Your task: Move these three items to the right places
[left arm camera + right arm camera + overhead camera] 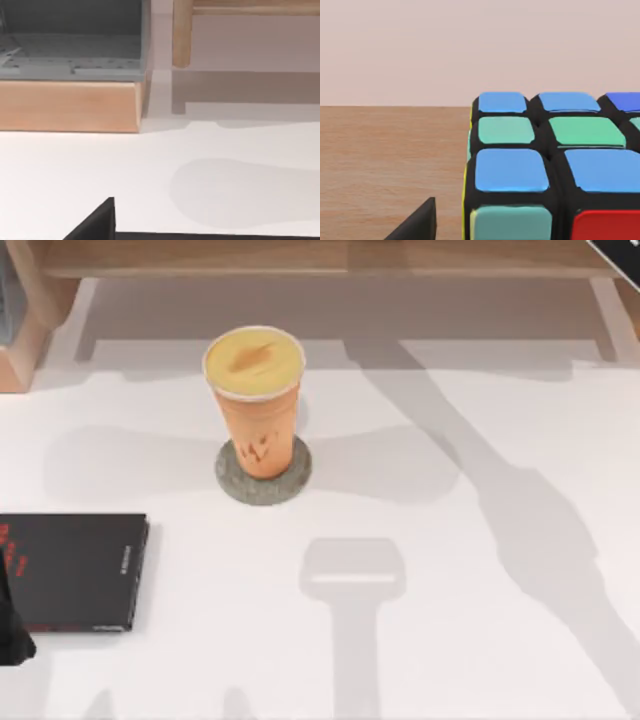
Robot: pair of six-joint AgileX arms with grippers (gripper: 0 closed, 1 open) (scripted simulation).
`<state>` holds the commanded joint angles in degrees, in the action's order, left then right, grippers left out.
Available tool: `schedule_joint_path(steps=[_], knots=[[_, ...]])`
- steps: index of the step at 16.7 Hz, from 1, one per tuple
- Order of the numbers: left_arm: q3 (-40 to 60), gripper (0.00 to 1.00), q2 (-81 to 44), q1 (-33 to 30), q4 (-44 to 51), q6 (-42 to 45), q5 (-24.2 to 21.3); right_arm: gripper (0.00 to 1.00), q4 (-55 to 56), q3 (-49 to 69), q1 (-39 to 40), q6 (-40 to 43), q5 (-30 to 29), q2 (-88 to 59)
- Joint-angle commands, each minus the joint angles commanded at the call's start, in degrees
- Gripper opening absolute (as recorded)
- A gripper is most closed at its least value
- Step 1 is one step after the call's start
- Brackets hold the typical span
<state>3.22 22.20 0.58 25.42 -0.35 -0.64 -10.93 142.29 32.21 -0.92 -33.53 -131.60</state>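
Rubik's cube (550, 170) is seen close ahead of the right tool, apparently on a wooden shelf (390, 155); tool opening cannot be told.

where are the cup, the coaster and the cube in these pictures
cup (256, 430): top view, on its orange side wall.
coaster (233, 483): top view, on the grey rim left of the cup.
cube (509, 170): right wrist view, on a blue tile.

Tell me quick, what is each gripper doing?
Left gripper: cannot be told, by the black book.
Right gripper: cannot be told, close to the Rubik's cube.
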Motion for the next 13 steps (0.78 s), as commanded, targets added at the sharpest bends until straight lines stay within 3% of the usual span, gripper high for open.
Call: schedule_joint_path(steps=[6,13], knots=[[0.00,1.00,0.00,0.00,0.00,0.00,0.00,1.00,2.20,-18.71,-5.13,-0.80,9.34,16.55],[0.00,1.00,0.00,0.00,0.00,0.00,0.00,1.00,5.00,-64.91,-15.26,-0.72,23.54,53.95]])
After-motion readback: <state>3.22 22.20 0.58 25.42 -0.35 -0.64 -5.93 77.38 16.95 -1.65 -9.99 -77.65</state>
